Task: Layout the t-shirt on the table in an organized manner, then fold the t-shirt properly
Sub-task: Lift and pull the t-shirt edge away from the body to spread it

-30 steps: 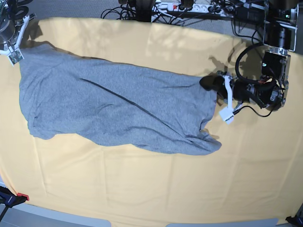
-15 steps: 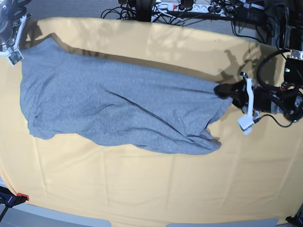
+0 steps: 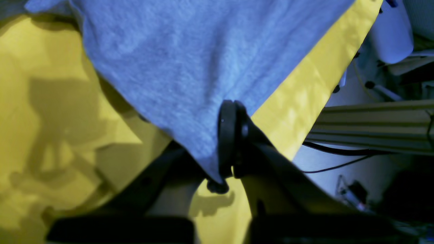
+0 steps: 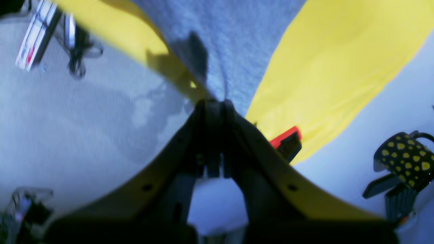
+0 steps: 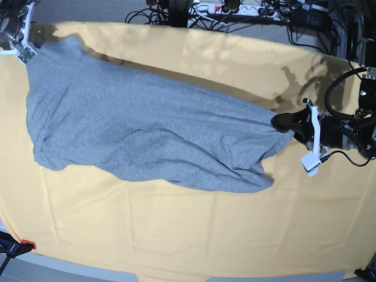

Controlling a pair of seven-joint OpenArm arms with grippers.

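The heather-grey t-shirt point(image 5: 147, 129) lies stretched slantwise over the pale yellow-orange table point(image 5: 176, 235), plain side up, with no lettering showing. My left gripper point(image 5: 283, 122) is shut on the shirt's right corner, well above the table. The left wrist view shows that gripper point(image 3: 230, 142) pinching the grey t-shirt point(image 3: 190, 67) above the table point(image 3: 51, 101). My right gripper point(image 5: 24, 51) is shut on the shirt's far-left corner at the table's back edge. In the right wrist view the gripper point(image 4: 214, 106) clamps the t-shirt point(image 4: 230, 40), beside the table point(image 4: 339, 61).
A power strip and tangled cables point(image 5: 235, 9) run behind the back edge. A red-tipped clamp point(image 5: 17, 245) grips the front-left corner, and the clamp point(image 4: 286, 140) also shows in the right wrist view. A black object with yellow spots point(image 4: 407, 159) sits on the floor.
My left gripper has pulled its shirt corner to the right, and my right gripper has drawn its corner toward the back. The shirt is stretched tauter and its diagonal crease has smoothed out.
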